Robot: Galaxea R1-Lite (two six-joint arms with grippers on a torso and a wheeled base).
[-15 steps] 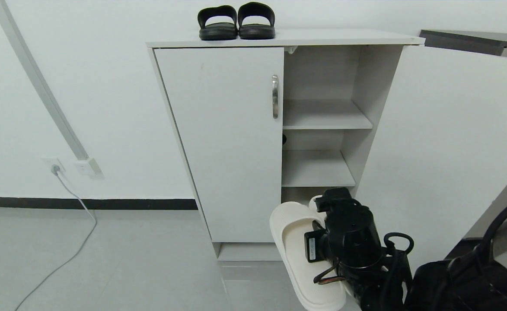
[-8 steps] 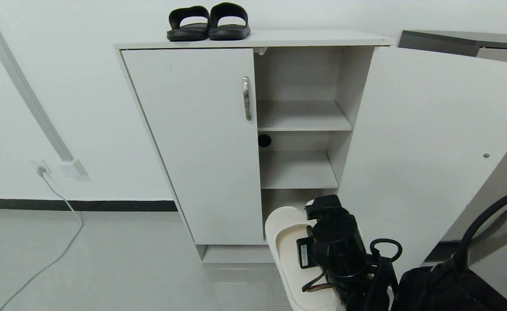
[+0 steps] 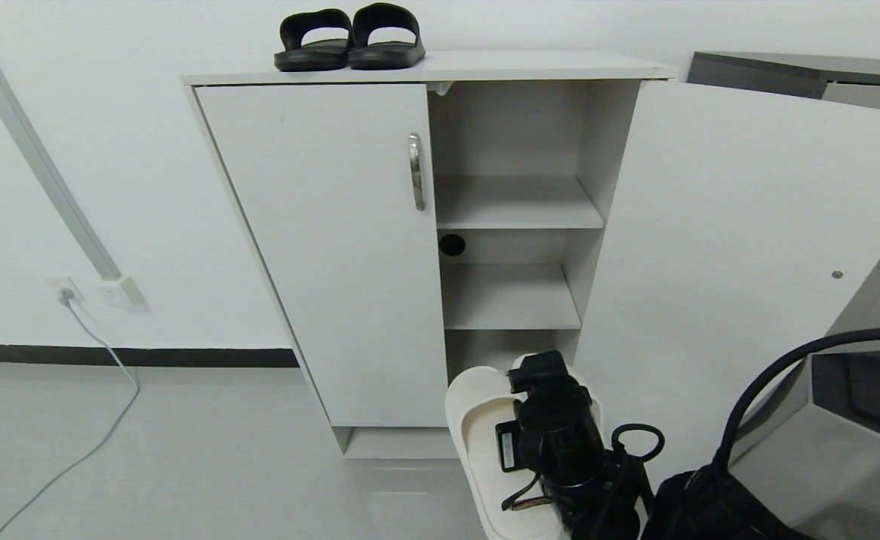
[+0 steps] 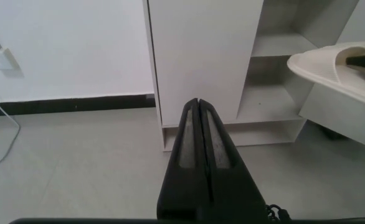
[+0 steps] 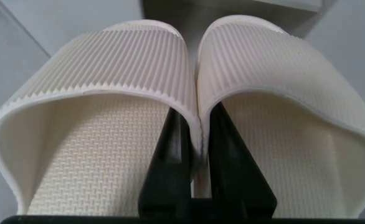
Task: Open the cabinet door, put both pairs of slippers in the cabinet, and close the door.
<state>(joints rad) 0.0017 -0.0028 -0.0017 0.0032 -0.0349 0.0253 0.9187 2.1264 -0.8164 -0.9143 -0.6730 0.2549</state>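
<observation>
Slippers (image 5: 108, 81), 2 white, pinched by inner edges in right jaws, should enter cabinet's (image 3: 319, 247) lowest shelf (image 4: 263, 102) level; left jaws closed, empty.

Bright, even, diffuse light; soft shadow inside the cabinet (image 3: 515, 135); faint sheen on the floor (image 3: 409, 495).

The tall white wooden cabinet (image 3: 530, 66) stands open on its right half, shelf bays (image 3: 515, 300) reachable; its shut left door (image 3: 319, 247) blocks the rest.
</observation>
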